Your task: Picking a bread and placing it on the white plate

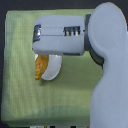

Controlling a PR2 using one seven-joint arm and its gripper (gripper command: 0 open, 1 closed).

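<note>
The white plate (53, 71) is taken here as the landmark. Only part of it is seen: a curved glossy white portion showing below the large grey and white housing of the robot arm (62, 35), which covers the plate's upper part. The plate is set on a counter (20, 75) covered by a light green woven cloth, and it lies toward the middle of that cloth.

The bread (39, 66) is seen at the plate's edge on the exterior view's left, as an elongated golden-orange piece with a bumpy crust. It is stood roughly lengthwise from top to bottom in the view, with a tapered end pointing downward just past the plate's rim. Its upper end is hidden beneath the arm housing. The bread overlaps the plate's rim in the view; whether it is resting on the plate or held above it cannot be told.

The claw itself is not clearly made out: its fingertips are hidden under the housing directly above the plate, so whether it is released, clenched or grasping the bread cannot be told. A dark metallic collar is seen at the housing's end on the exterior view's left, above the bread. On the exterior view's right of the plate, the arm's broad pale grey body is seen running down to the lower edge of the view.

No brand, label or writing can be read anywhere; a row of small dark slots on the housing above the plate and some black, white and yellow marks at the bottom edge of the view are the only markings seen.
</note>
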